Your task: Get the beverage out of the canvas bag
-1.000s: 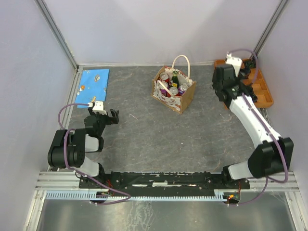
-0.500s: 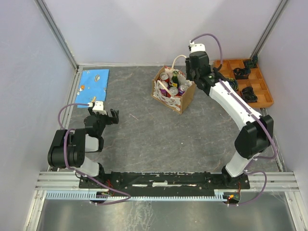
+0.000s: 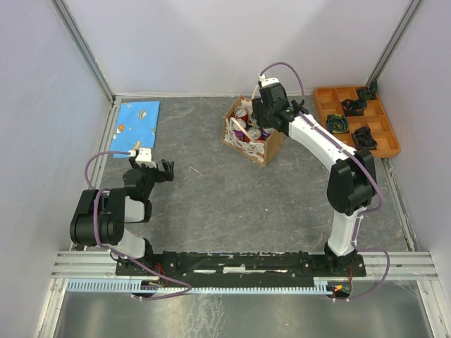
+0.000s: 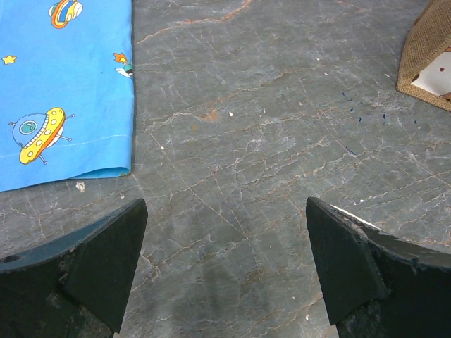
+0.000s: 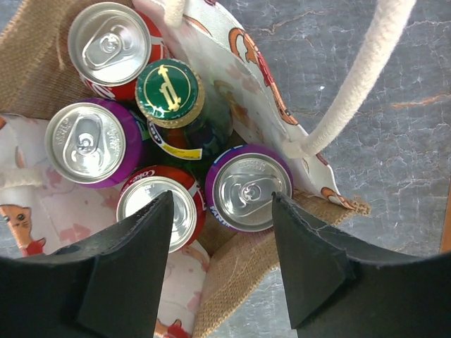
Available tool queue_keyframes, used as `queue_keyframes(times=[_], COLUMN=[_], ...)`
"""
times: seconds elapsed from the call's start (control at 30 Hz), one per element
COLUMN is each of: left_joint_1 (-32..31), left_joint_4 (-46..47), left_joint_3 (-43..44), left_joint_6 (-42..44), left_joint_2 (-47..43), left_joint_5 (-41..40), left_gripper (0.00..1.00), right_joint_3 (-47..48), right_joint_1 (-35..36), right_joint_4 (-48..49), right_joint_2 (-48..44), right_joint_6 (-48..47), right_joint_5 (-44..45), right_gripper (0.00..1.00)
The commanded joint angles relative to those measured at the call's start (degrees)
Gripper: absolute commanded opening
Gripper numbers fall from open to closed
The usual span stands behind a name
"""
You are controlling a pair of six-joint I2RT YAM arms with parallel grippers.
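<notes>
The right end effector (image 5: 222, 264) hangs directly over the mouth of the tan-brown canvas bag (image 5: 232, 296). Its two dark fingers (image 5: 123, 282) are spread wide with nothing between them. Below the gap sit a purple-rimmed drink can (image 5: 246, 189) and, just left of it, a red-sided can (image 5: 156, 208). Further in stand a green glass bottle with a gold-printed cap (image 5: 168, 91), a second purple can (image 5: 88, 144) and a second red can (image 5: 113, 46) — all upright and packed against one another. A white rope handle (image 5: 352, 77) arcs across the right of the wrist view, clear of the fingers.

A second ago this arm was out over the orange compartment tray (image 3: 318, 95) at the far right. It has swung left in two quick stages to its place above the bag, which stands far-centre on the grey stone-patterned surface (image 3: 232, 211). That reads as the approach still under way and the descent already begun. No drink is gripped, and every one is inside the bag.

The left end effector (image 4: 225, 274) has not moved — open, empty, low over the surface at near left, with the blue cartoon-print cloth (image 4: 56, 84) beyond it to the left.
</notes>
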Motion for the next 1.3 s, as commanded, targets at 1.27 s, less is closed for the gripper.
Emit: queue_keyframes(times=[1.27], left_joint_1=[0.17], left_joint_4=[3.59], left_joint_3=[0.4], left_joint_6=[0.87], left_joint_2=[0.2], left_joint_5=[-1.11], left_gripper=[0.99], right_joint_3=[9.2], right_joint_1=[-1.49], right_joint_4=[-9.91], right_joint_2=[11.56], right_joint_6=[10.87], right_joint_5=[11.3], right_gripper=[0.62])
